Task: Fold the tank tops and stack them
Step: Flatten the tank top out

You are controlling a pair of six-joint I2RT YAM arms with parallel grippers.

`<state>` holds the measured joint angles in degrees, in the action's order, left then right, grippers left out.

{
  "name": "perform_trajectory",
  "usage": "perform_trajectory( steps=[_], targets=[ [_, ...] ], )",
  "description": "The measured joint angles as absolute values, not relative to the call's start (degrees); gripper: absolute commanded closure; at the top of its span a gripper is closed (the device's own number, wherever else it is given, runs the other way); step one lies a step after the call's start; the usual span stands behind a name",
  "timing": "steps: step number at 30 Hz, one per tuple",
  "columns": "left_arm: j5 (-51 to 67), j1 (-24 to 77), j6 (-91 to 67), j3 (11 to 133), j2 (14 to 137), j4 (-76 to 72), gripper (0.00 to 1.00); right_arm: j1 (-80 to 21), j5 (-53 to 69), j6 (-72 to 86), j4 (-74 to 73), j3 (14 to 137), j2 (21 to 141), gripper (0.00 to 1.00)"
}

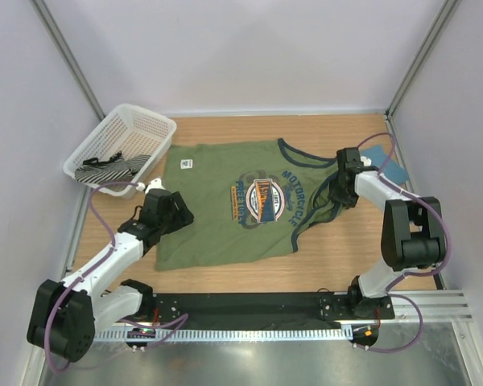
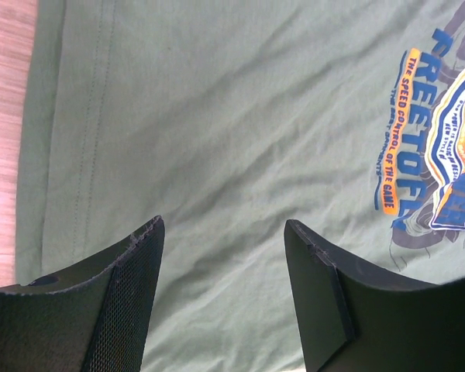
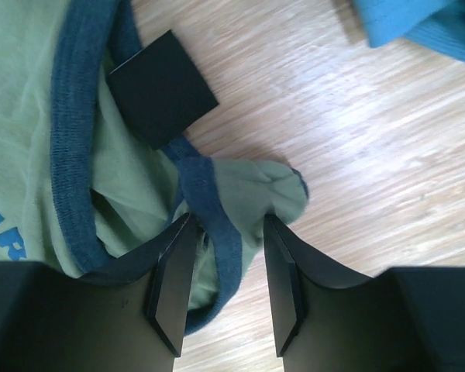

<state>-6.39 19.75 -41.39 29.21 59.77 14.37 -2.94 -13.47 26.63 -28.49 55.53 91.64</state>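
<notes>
Left gripper (image 2: 225,225): jaws wide apart, holding nothing. It hangs over the hem-side part of the olive-green tank top (image 1: 217,217), plain cloth straight under it and the chest graphic (image 2: 442,147) off to one side.

Right gripper (image 3: 227,221): jaws about half apart, straddling a bunched shoulder strap (image 3: 252,194), green cloth with navy trim. The strap sits right between the fingers (image 3: 170,287), but I can't tell if it's actually pinched or just lying there.

The green top lies spread flat mid-desk (image 1: 322,265), hem toward my left arm, neck and straps toward my right, graphic face up.

The teal-blue tank top (image 1: 384,167) is at the far right edge of the desk, just beyond my right gripper and apart from the green one.

A white basket (image 1: 137,121) is at far left with striped cloth (image 1: 113,167) in it.
</notes>
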Motion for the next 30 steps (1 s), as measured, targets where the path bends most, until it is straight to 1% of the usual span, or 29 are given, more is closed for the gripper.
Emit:
perform_trajectory(
  steps=[1,2,4,5,9,14,19,21,22,23,25,26,27,30],
  targets=[
    [-6.4,19.7,-41.3,29.2,59.8,14.0,0.36,-3.5,-14.0,26.6,-28.6,55.8,92.5,0.57],
    [-6.4,19.7,-41.3,29.2,59.8,13.8,0.36,-4.0,-14.4,26.5,-28.6,56.1,93.1,0.75],
    [-6.4,19.7,-41.2,29.2,59.6,13.5,0.36,-4.5,-15.3,26.0,-28.8,56.8,93.9,0.93],
    [-6.4,19.7,-41.2,29.1,59.5,13.4,0.36,-4.6,-16.1,26.2,-28.8,57.0,94.0,0.99],
    [-6.4,19.7,-41.2,28.7,58.8,13.4,0.35,-4.6,-19.4,26.9,-28.9,56.8,92.4,0.99],
    [-6.9,19.7,-41.2,28.7,60.0,13.3,0.35,-4.6,-23.2,28.9,-29.0,53.1,83.3,0.96],
    [-7.9,19.7,-41.5,29.1,65.5,14.0,0.35,-3.0,-25.5,32.7,-28.9,47.6,72.2,0.96],
    [-8.0,19.7,-41.5,29.4,66.6,14.5,0.35,-1.7,-25.7,34.9,-29.0,45.1,69.3,0.95],
    [-8.1,19.7,-41.5,29.5,66.7,14.6,0.35,-0.6,-25.5,36.3,-29.0,43.7,67.7,0.88],
    [-8.2,19.7,-41.5,29.6,66.7,14.7,0.35,0.6,-25.1,37.7,-28.9,42.2,66.4,0.76],
    [-8.6,19.7,-41.5,29.8,66.7,14.7,0.34,3.2,-24.3,40.0,-28.8,39.2,64.3,0.75],
    [-8.8,19.7,-41.5,29.9,66.6,14.7,0.34,4.6,-23.5,41.1,-28.7,37.6,63.5,0.58],
    [-9.0,19.7,-41.5,29.9,66.6,14.7,0.34,5.9,-22.9,42.4,-28.4,36.2,62.9,0.54],
    [-9.5,19.7,-41.5,29.9,66.6,14.8,0.34,8.3,-21.3,44.2,-28.4,33.4,62.1,0.52]
  ],
)
